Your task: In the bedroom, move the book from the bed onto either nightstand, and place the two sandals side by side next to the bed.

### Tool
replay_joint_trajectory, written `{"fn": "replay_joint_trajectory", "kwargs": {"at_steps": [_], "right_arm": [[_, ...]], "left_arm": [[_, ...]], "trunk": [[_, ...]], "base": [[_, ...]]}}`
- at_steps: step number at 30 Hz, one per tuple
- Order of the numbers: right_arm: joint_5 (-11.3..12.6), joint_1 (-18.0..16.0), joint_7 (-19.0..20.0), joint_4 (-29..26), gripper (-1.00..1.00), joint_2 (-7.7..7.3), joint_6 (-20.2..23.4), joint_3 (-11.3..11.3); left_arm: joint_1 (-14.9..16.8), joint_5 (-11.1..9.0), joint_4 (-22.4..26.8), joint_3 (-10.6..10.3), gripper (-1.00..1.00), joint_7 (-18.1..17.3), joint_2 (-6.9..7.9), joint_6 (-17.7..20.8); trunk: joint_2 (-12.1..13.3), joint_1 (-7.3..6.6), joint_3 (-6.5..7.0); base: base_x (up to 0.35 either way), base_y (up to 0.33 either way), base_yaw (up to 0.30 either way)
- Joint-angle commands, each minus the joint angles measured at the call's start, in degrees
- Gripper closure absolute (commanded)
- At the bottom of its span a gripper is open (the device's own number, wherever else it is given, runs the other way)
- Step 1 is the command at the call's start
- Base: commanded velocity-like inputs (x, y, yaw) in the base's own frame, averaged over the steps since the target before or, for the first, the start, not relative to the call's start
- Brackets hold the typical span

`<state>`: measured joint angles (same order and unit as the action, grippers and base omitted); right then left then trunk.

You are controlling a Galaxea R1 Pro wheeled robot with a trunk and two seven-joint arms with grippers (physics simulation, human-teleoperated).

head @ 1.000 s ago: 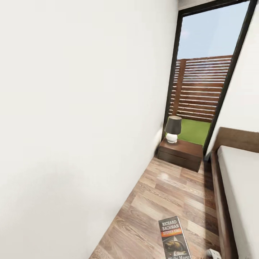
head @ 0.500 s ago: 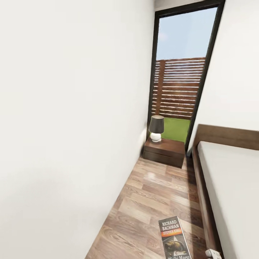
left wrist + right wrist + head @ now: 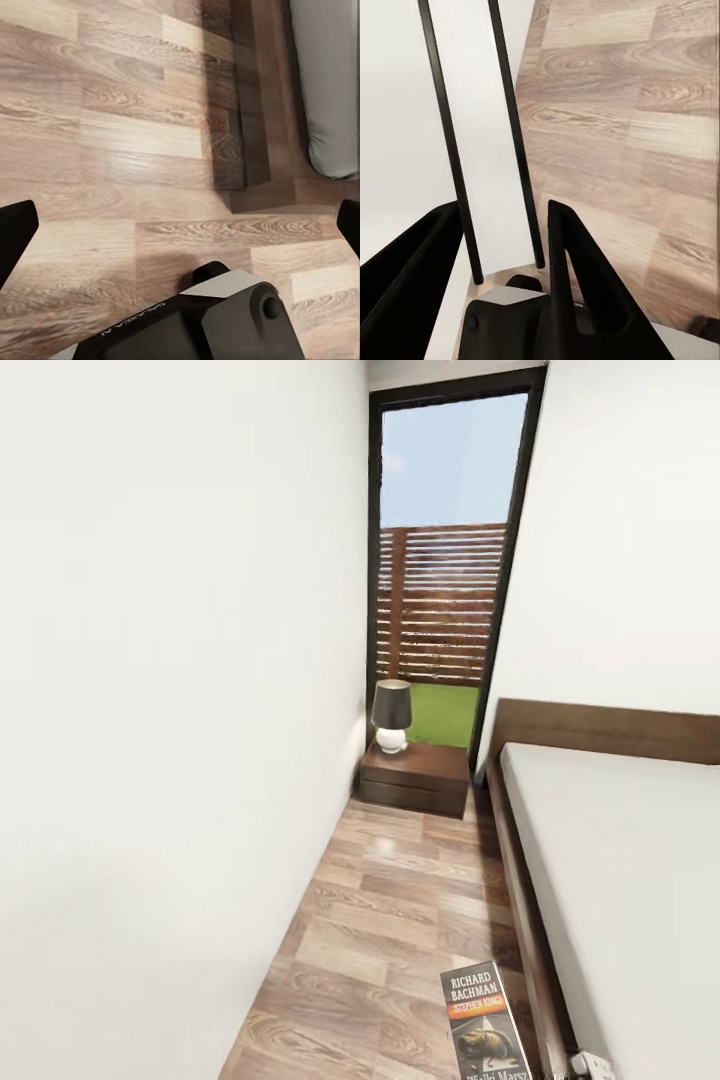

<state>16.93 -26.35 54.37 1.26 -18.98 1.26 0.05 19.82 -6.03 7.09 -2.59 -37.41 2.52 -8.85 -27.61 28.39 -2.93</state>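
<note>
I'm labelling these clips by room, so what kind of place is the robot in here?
Most likely a bedroom: a low wooden bed with a plain mattress, a small dark nightstand carrying a lamp, and a tall dark-framed window at the end of a wood-plank aisle.

A strip of light brown plank floor [image 3: 400,920] runs between the white wall and the bed [image 3: 620,880], whose plain grey mattress lies bare on a dark wooden frame. Well ahead of the right pincer [image 3: 506,247], at the strip's far end, the nightstand [image 3: 415,778] stands on the floor, and a small dark-shaded lamp [image 3: 391,716] sits on its top
</note>
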Motion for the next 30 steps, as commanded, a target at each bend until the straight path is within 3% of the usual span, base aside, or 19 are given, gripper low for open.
{"fn": "replay_joint_trajectory", "kwargs": {"at_steps": [1, 13, 18, 30], "right_arm": [[0.3, -0.1, 0.2, 0.1, 1.00, 0.00, 0.1, -0.3], [0.3, -0.1, 0.2, 0.1, 1.00, 0.00, 0.1, -0.3], [0.3, -0.1, 0.2, 0.1, 1.00, 0.00, 0.1, -0.2], [0.3, -0.1, 0.2, 0.1, 1.00, 0.00, 0.1, -0.3]], "left_arm": [[0.0, -0.6, 0.0, -0.3, -1.00, -0.2, 0.03, -0.1], [0.0, -0.6, -0.1, -0.3, -1.00, -0.2, 0.03, -0.1], [0.0, -0.6, -0.1, -0.3, -1.00, -0.2, 0.03, -0.1], [0.0, -0.6, -0.1, -0.3, -1.00, -0.2, 0.03, -0.1]], "trunk": [[-0.1, 0.03, -0.12], [-0.1, 0.03, -0.12], [-0.1, 0.03, -0.12], [-0.1, 0.03, -0.12]], "base": [[0.001, 0.000, -0.300], [0.001, 0.000, -0.273], [0.124, 0.016, -0.050], [0.301, 0.073, -0.002]]}}
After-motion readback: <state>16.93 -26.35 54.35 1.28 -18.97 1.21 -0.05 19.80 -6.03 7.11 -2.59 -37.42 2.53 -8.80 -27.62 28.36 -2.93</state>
